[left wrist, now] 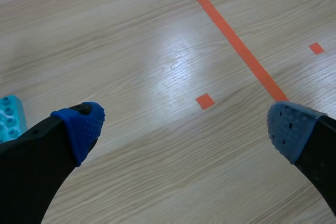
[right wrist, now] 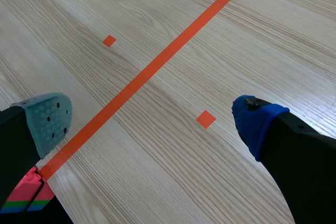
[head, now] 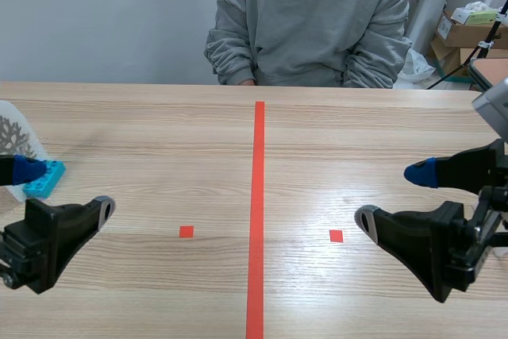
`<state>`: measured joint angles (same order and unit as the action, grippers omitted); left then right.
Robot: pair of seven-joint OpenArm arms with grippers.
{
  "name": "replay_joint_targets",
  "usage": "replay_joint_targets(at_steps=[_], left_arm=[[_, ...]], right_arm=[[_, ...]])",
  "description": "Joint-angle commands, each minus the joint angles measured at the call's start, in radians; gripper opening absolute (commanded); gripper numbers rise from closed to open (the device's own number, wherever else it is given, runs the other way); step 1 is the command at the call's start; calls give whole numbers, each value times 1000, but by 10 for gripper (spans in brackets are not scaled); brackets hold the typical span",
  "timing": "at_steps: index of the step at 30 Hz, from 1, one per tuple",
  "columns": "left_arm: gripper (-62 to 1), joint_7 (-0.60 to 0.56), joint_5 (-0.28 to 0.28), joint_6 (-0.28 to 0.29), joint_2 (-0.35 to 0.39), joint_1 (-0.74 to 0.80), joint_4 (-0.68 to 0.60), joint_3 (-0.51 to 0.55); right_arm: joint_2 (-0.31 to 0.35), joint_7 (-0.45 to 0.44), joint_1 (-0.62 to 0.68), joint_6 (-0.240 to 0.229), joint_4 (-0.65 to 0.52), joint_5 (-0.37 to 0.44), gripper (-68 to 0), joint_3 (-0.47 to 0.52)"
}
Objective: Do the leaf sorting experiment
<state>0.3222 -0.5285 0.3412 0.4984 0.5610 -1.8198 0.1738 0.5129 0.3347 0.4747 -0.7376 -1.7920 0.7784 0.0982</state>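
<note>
- No leaf is seen in any view, so the experiment is judged to be at its very start, with nothing picked up or sorted yet.
- The left gripper (left wrist: 184, 124) is held wide apart, well above the table (head: 159, 140), and nothing lies between its fingers.
- The right gripper (head: 394, 195) is likewise spread wide and has hold of nothing. It hangs over bare wood on its own side of the orange-red tape line (head: 258, 196).
- A turquoise studded block (head: 46, 179) lies at the table's left edge, just beside the left gripper's blue-padded finger. Whether it is a tray or a solid piece cannot be told, and nothing is seen in or on it.
- A white piece with a branching leaf-like pattern (head: 12, 134) stands just behind that block. It is cut off by the view, so its kind and contents cannot be told.
- A pink, green and blue striped thing (right wrist: 23, 196) shows under the right gripper's grey-green finger, and it too is mostly hidden.
- The materials at the left edge have the left arm nearest to them.
- A person (head: 309, 21) is seated across the table.
</note>
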Motion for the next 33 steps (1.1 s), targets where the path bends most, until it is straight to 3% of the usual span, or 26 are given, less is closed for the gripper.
replay_joint_targets(at_steps=[1,11,23,33], left_arm=[[14,-15,-11,-2,-3,8,-42,12],[14,-14,14,-2,-2,96,-125,12],[14,-11,25,-2,-2,95,-126,12],[14,-11,66,-2,-2,90,-126,12]], right_arm=[[13,-20,-12,-8,-14,12,-41,14],[13,-19,-12,-8,-14,12,-41,14],[13,-19,-12,-8,-14,12,-41,14],[13,-27,-12,-8,-14,12,-41,14]])
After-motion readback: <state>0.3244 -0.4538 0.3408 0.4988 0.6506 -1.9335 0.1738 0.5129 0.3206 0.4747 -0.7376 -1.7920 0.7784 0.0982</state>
